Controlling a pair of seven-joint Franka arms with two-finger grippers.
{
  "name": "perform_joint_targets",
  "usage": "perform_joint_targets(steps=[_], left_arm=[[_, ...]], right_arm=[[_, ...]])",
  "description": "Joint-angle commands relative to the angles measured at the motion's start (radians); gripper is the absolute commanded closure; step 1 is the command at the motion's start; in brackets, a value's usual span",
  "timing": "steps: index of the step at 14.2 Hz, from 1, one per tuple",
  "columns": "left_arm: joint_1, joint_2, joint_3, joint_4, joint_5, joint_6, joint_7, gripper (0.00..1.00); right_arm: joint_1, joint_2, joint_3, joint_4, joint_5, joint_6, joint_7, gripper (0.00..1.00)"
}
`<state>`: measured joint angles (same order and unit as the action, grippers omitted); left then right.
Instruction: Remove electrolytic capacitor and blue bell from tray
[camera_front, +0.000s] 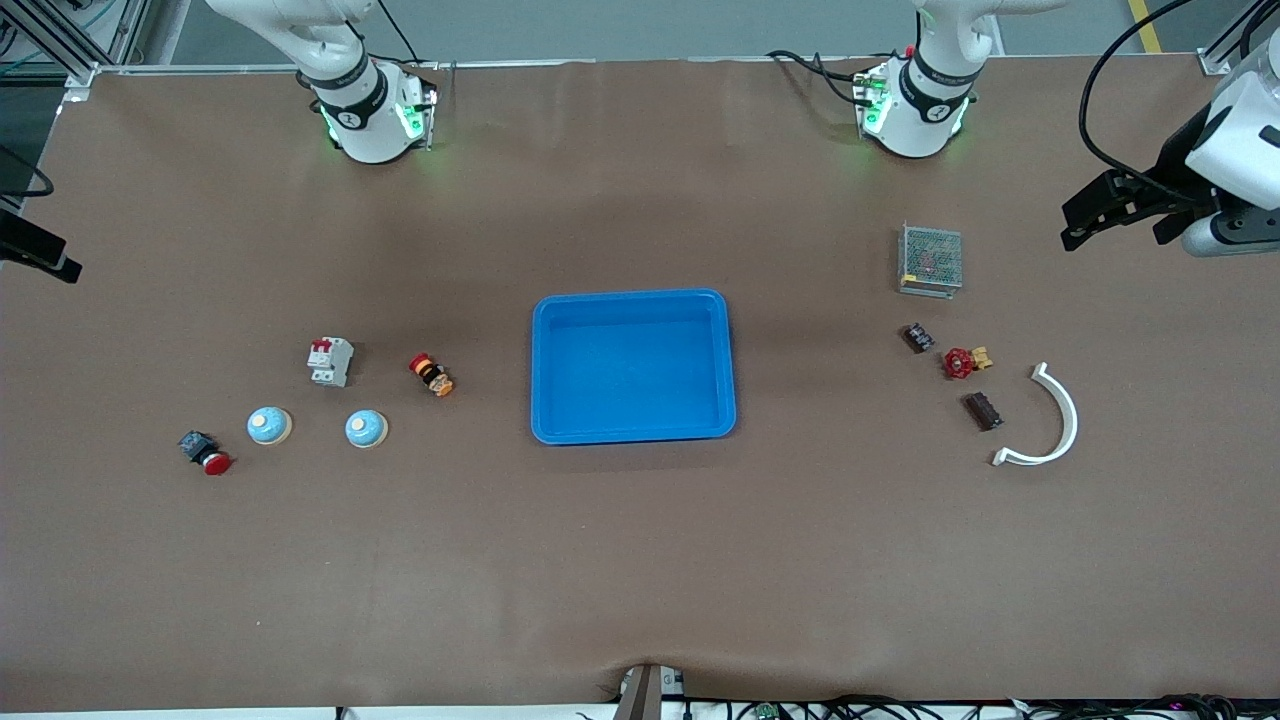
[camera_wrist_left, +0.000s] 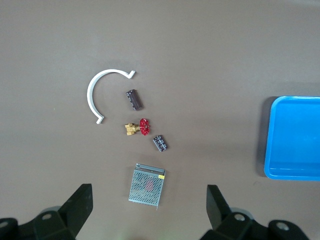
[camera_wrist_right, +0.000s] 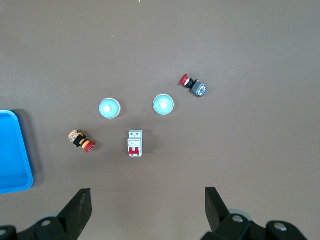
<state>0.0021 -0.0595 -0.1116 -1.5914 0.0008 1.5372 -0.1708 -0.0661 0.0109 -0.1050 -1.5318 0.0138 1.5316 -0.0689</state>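
Observation:
Two dark cylindrical capacitors (camera_front: 918, 338) (camera_front: 983, 411) lie at the left arm's end of the table, seen from the left wrist as capacitors (camera_wrist_left: 160, 143) (camera_wrist_left: 133, 99). Two pale blue bells (camera_front: 269, 426) (camera_front: 366, 429) sit at the right arm's end, seen from the right wrist as bells (camera_wrist_right: 162, 104) (camera_wrist_right: 109, 108). My left gripper (camera_wrist_left: 149, 189) hangs open high over the mesh box, holding nothing; it also shows as the left gripper (camera_front: 1120, 215). My right gripper (camera_wrist_right: 147, 191) hangs open and empty over bare table beside the breaker.
A blue tray (camera_front: 560, 430) stands mid-table. By the capacitors are a metal mesh box (camera_front: 931, 260), a red valve (camera_front: 960, 362) and a white curved bracket (camera_front: 1050, 420). By the bells are a white breaker (camera_front: 330, 361) and two red-capped push buttons (camera_front: 431, 375) (camera_front: 205, 452).

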Motion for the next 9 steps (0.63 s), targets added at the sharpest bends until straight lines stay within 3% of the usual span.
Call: perform_joint_targets(steps=[1, 9], left_arm=[[0.006, 0.012, 0.004, 0.030, 0.001, -0.009, 0.011, 0.00], [0.018, 0.012, 0.006, 0.039, 0.001, -0.009, 0.007, 0.00]], right_arm=[[-0.024, -0.078, 0.022, -0.097, 0.003, 0.033, 0.008, 0.00], [-0.024, -0.166, 0.021, -0.237, -0.008, 0.101, 0.008, 0.00]])
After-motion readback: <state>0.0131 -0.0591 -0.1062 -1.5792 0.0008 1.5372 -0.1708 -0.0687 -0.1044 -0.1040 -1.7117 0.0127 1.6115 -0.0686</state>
